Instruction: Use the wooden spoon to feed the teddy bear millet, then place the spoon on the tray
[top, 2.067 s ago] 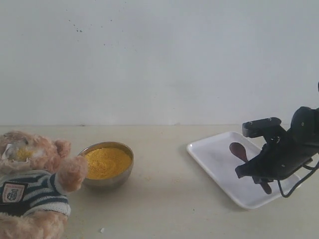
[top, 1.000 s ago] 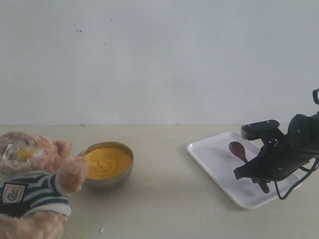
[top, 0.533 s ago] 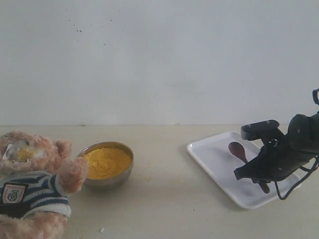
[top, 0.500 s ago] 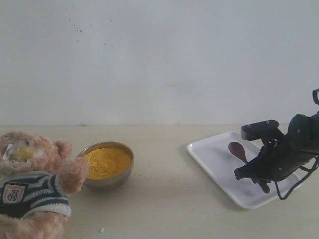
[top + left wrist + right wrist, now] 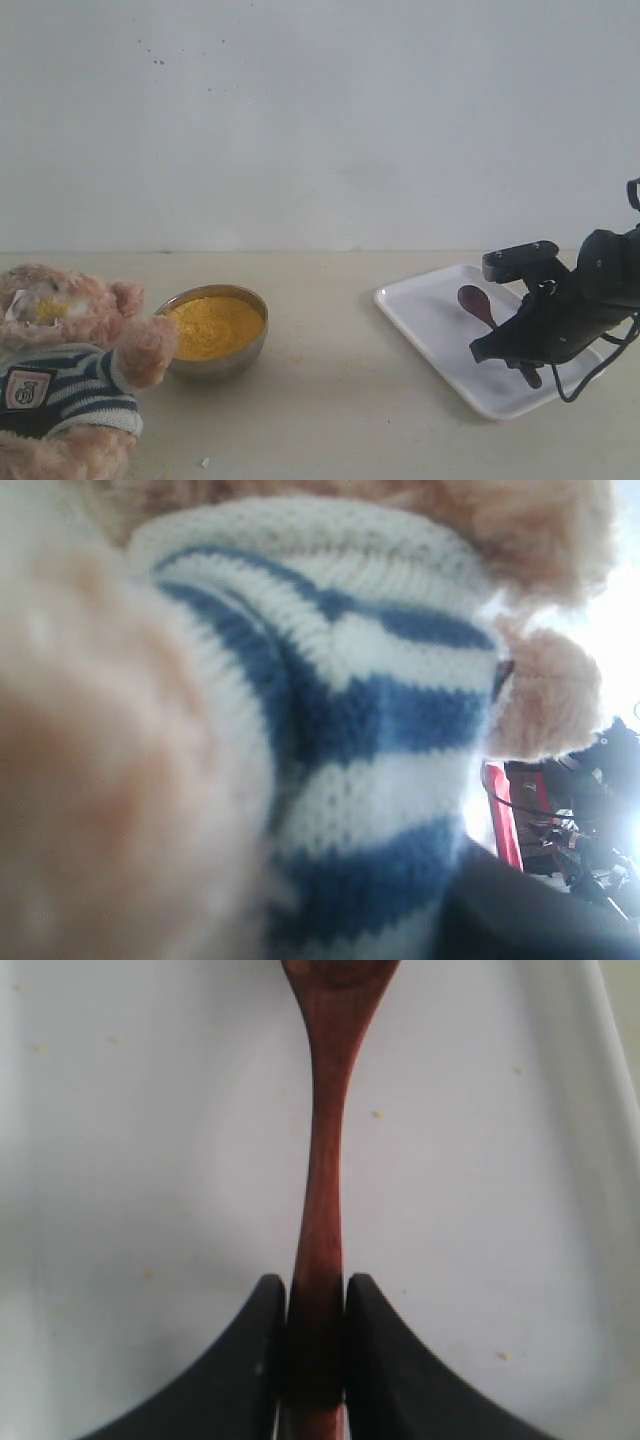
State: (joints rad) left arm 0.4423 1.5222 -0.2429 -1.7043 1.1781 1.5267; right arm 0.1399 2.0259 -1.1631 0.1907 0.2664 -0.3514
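Note:
The wooden spoon [image 5: 478,303] lies low over the white tray [image 5: 430,310] at the right, its bowl pointing to the tray's far side. My right gripper [image 5: 505,352] is shut on its handle. In the right wrist view the fingertips [image 5: 268,1305] pinch the handle of the spoon [image 5: 325,1140] above the tray [image 5: 150,1160]. The teddy bear [image 5: 70,370] sits at the far left with yellow grain on its face. Millet [image 5: 215,325] fills the steel bowl [image 5: 215,365] beside it. The bear's striped shirt [image 5: 380,710] fills the left wrist view and hides my left gripper.
A few millet grains [image 5: 378,1114] are scattered on the tray. A white speck [image 5: 205,462] lies on the beige table near the front edge. A plain white wall stands behind the table.
The right gripper shifted very slightly with the spoon two seconds ago. Since then nothing has visibly moved.

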